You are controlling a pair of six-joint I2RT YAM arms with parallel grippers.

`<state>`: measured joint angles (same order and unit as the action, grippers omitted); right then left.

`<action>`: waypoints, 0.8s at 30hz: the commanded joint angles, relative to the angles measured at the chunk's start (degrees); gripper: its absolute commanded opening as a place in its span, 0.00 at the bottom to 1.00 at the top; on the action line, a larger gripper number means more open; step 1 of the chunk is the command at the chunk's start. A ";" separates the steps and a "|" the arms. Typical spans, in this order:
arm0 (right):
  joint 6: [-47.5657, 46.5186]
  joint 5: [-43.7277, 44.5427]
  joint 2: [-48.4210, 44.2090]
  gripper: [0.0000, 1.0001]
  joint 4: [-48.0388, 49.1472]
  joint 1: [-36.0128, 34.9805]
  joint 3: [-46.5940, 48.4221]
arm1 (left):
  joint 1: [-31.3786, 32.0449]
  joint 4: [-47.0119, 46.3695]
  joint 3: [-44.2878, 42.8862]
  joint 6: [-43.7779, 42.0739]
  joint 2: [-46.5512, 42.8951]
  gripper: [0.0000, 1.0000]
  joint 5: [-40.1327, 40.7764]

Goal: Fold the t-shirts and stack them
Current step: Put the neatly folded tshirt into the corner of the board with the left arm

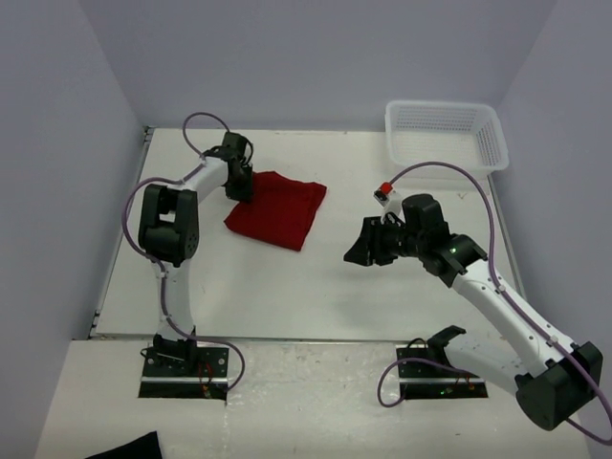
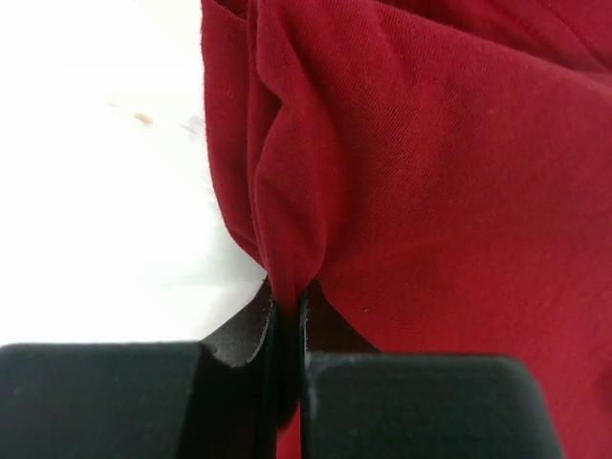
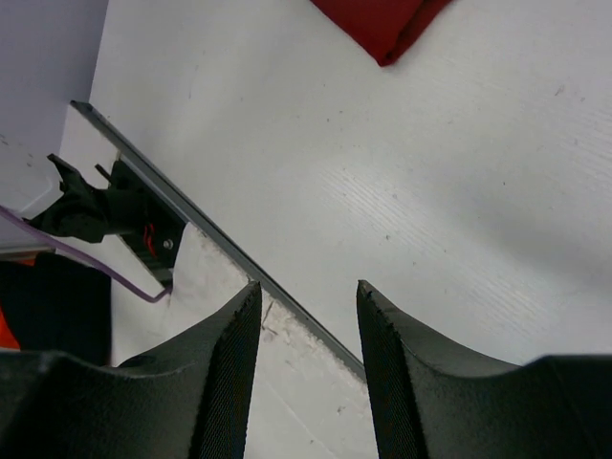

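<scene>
Upper left of the top view: your L gripper is clenched on the left edge of the t-shirt, which lies folded left of centre. Cloth looks soft, light, floppy, so take it by corners/hems. Mid-right, R gripper hangs parted, holding nothing. Count: 1 shirt, 1 basket upper right.

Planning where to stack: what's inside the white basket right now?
From the top view, the basket shows only its own mesh floor and walls; no cloth inside. Its near wall hides a thin strip of the floor. The t-shirt lies outside it.
</scene>
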<state>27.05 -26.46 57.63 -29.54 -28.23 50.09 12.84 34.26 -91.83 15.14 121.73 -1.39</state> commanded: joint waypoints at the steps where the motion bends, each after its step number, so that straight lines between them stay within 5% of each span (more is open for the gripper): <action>1: 0.20 4.13 -2.16 0.46 -2.71 -1.48 1.15 | -2.64 4.23 -7.72 -4.50 3.06 0.00 6.29; 15: -2.26 12.57 -5.42 0.46 -6.49 -4.38 2.21 | -11.96 17.15 -40.41 -10.91 20.03 0.00 13.51; 24: -1.56 12.22 -7.27 0.46 -6.14 -4.64 -0.07 | -18.82 14.79 -44.67 -14.87 22.94 0.00 14.74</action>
<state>25.85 -15.64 51.03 -35.99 -32.53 50.57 -4.43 49.56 -134.67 3.25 144.68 11.14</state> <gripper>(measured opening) 0.459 0.043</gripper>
